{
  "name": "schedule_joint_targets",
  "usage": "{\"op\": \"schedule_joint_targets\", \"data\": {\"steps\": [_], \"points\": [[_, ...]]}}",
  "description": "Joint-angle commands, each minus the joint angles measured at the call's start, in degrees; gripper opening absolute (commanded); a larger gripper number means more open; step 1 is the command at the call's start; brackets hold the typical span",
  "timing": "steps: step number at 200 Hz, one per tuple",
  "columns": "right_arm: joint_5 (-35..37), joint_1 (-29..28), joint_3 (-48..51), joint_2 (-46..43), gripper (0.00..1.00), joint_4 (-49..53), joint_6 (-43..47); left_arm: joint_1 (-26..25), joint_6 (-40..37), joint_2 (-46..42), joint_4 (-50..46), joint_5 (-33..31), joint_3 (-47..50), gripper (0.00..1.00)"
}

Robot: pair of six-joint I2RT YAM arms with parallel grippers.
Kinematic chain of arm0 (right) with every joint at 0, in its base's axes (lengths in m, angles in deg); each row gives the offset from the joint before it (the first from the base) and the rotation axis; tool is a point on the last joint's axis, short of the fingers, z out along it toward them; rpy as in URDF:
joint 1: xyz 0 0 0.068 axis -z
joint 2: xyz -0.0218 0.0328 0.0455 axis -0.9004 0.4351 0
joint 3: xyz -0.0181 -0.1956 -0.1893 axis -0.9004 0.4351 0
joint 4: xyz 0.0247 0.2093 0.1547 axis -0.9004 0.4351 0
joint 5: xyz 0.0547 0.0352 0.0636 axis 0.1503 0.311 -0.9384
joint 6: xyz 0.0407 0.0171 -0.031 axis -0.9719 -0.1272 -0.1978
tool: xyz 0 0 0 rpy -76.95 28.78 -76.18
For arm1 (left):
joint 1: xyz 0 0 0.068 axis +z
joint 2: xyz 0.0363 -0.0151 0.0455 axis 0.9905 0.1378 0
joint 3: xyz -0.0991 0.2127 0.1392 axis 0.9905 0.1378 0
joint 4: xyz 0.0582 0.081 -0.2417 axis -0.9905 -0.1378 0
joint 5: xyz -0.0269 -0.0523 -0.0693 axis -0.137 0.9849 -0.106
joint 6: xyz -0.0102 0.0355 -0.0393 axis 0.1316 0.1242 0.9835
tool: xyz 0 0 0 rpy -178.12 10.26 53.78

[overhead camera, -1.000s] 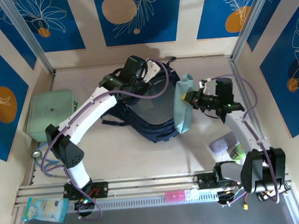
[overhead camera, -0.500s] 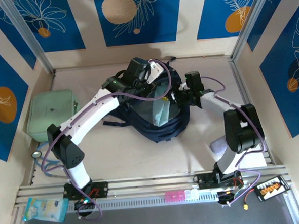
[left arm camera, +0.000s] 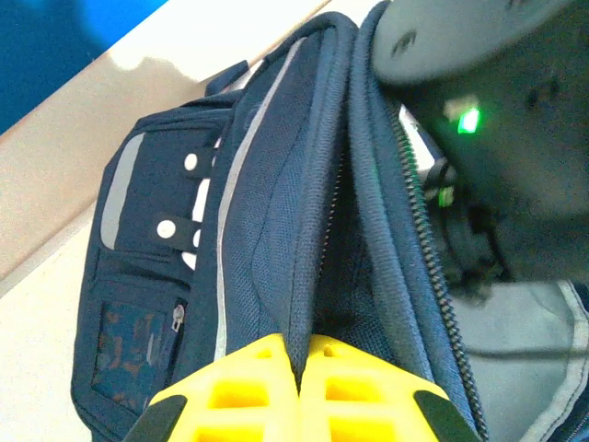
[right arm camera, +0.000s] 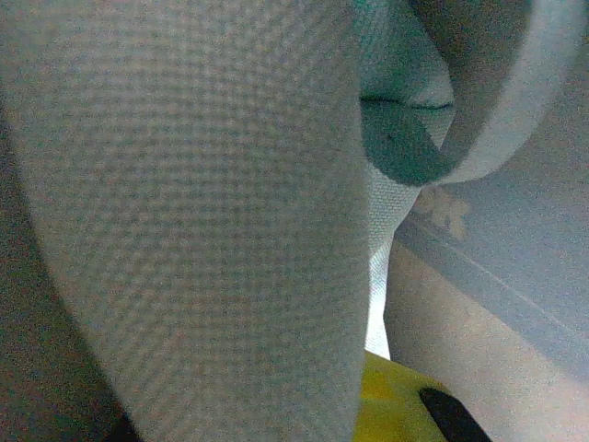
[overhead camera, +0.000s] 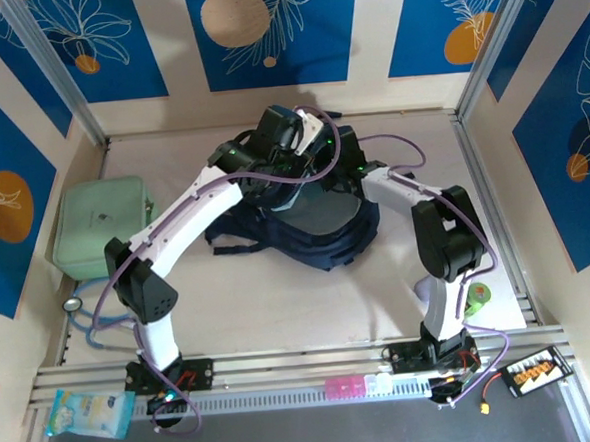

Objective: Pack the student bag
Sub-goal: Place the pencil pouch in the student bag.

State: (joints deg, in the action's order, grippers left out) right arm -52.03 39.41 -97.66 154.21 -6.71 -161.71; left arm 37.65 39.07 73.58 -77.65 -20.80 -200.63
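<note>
The left gripper (left arm camera: 299,368) pinches shut on the rim of the bag (overhead camera: 321,241), propping its mouth open at the middle of the table (overhead camera: 280,307). The right gripper (overhead camera: 346,171) sits deep inside, and fabric hides whether it is open or closed. A slipped pinch could collapse the mouth. Pulling out could snag the lining and drag the bag.

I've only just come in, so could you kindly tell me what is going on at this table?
Two robot arms are packing a large navy-blue fabric backpack lying on the table. The left tool is shut on the rim of its main opening, holding it open. The right arm reaches inside, its right tool among pale fabric, so its grip cannot be told. A pale mint-green flat zip case lies apart at the left.
</note>
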Motion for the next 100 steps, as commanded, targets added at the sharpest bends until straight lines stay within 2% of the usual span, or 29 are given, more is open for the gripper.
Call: {"op": "schedule_joint_targets", "data": {"steps": [1,47,72,100], "points": [[8.0,-2.1,-1.0,3.7,0.10,-6.8,-0.5,-1.2,1.5,-1.0,7.9,2.3,-5.1,0.00],[1.6,-2.6,0.7,9.2,0.14,-21.5,-2.4,-1.1,1.5,-0.8,7.9,1.5,-4.4,0.00],[-2.9,-2.1,-0.8,12.0,0.24,-18.6,-5.0,-1.1,1.7,-0.8,8.2,1.6,-4.2,0.00],[-2.9,-1.4,2.0,10.4,0.40,-18.0,-6.1,-1.0,1.5,-0.9,8.2,1.1,-3.8,0.00]]}}
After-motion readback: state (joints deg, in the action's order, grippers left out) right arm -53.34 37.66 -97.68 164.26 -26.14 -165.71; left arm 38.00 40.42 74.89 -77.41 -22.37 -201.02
